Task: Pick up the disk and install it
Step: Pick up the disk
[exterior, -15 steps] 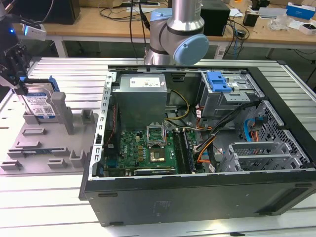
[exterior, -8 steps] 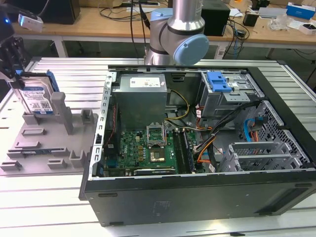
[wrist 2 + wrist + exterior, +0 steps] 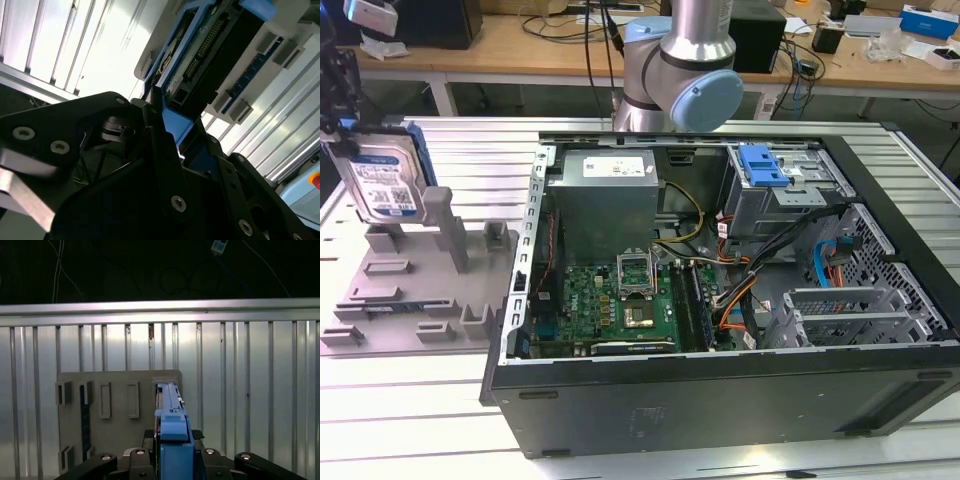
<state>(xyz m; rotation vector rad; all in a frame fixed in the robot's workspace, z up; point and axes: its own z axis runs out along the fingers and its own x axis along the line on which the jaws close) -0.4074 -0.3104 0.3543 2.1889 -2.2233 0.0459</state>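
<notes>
Most of the black two-fingered claw (image 3: 340, 120) was cut off at the exterior view's left edge, so its fingers could not be followed there. In the second wrist view the claw (image 3: 172, 127) body hid the near end of the load. One finger (image 3: 156, 131) lay dark against blue plastic, and the contact on the far side was hard to make out. In the first wrist view the claw (image 3: 173, 436) was cropped at the frame's edge.

The claw was clamped on the flat rectangular silver disk (image 3: 382, 180), gripping it by its blue plastic bracket. The disk hung upright directly beneath the claw, clear of everything below it. Its white-and-blue label faced the exterior camera, the print too small to tell. In the second wrist view the disk (image 3: 210, 45) showed its dark underside and a connector row. In the first wrist view the disk (image 3: 170, 395) appeared edge-on.

Under the claw lay a grey slotted plastic fixture plate (image 3: 410, 290) (image 3: 120, 390) on a ribbed aluminium table (image 3: 420, 420) (image 3: 250, 390). An open black computer case (image 3: 720, 400) stood well apart from the claw, toward the exterior view's right.
</notes>
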